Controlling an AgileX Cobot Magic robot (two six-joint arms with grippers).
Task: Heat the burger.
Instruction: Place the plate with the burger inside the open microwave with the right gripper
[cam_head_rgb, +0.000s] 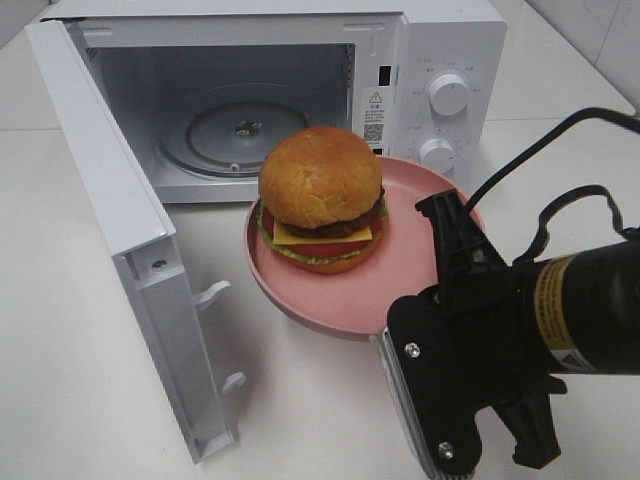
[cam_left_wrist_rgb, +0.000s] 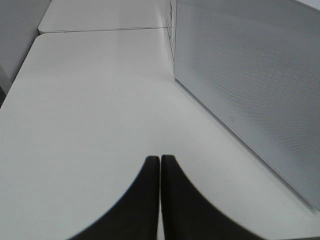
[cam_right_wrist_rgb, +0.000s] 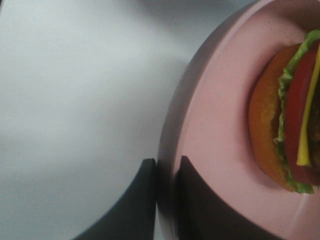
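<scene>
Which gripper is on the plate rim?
The right gripper: its jaws pinch the rim of the pink plate. The left gripper is shut empty over the table.

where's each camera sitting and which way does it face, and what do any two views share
Exterior high: mounted high in front, looking down at the open microwave, the burger on its plate; the right arm shows low at right.
Left wrist: well above the table, facing a white meshed panel, likely the microwave's open door; the shut left claw shows.
Right wrist: beside the plate, facing the burger; the right claw pinches the rim.
Shared: exterior high and right wrist both show burger and plate.
</scene>
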